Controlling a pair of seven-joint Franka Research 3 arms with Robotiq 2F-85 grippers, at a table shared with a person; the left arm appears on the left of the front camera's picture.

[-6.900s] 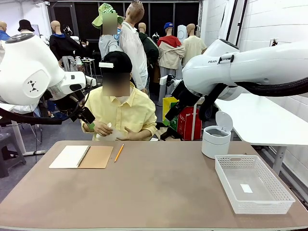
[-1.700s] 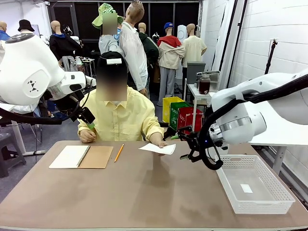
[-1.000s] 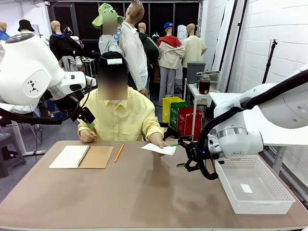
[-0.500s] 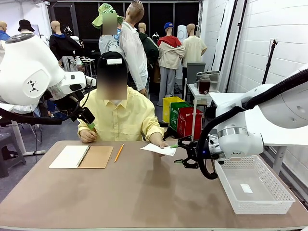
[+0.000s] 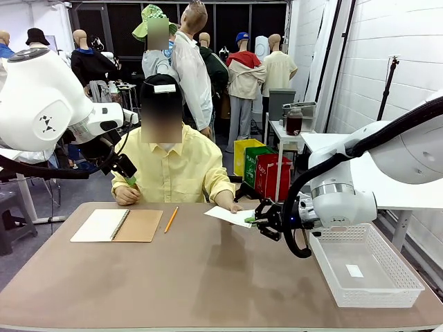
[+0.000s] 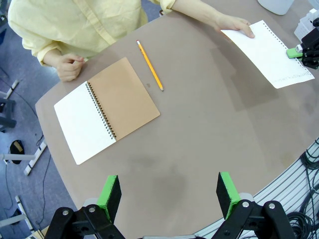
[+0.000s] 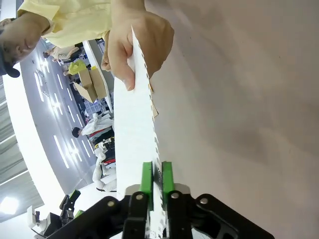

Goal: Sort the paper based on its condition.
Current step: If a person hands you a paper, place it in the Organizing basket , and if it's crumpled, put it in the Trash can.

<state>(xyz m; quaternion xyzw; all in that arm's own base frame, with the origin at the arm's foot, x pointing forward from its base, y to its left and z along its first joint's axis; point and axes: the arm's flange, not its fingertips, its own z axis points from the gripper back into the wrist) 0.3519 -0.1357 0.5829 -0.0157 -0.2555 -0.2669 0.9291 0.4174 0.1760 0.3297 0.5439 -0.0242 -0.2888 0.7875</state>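
1. The front view shows the paper [image 5: 232,216] held just above the brown desk [image 5: 208,277], right of the middle toward the far side. It is between a person's hand [image 5: 232,205] and the right fingers [image 5: 250,220].
2. The right wrist view shows the sheet [image 7: 134,139] edge-on. It runs from the hand [image 7: 137,42] down between the two green pads of the right fingers [image 7: 146,177], which are clenched on its near edge.
3. The left wrist view looks down on the sheet [image 6: 269,55], which is flat, thin and white with a row of small punched holes along one side. The hand [image 6: 234,25] holds one corner.
4. The left fingers [image 6: 109,191] are spread wide with nothing between them. In the front view they [image 5: 131,181] hang high at the far left.
5. A spiral notebook [image 6: 107,109] lies open at the far left of the desk, one white page beside its brown cover. A yellow pencil [image 6: 149,72] lies just to its right.
6. A white plastic lattice basket [image 5: 322,263] sits at the near right.
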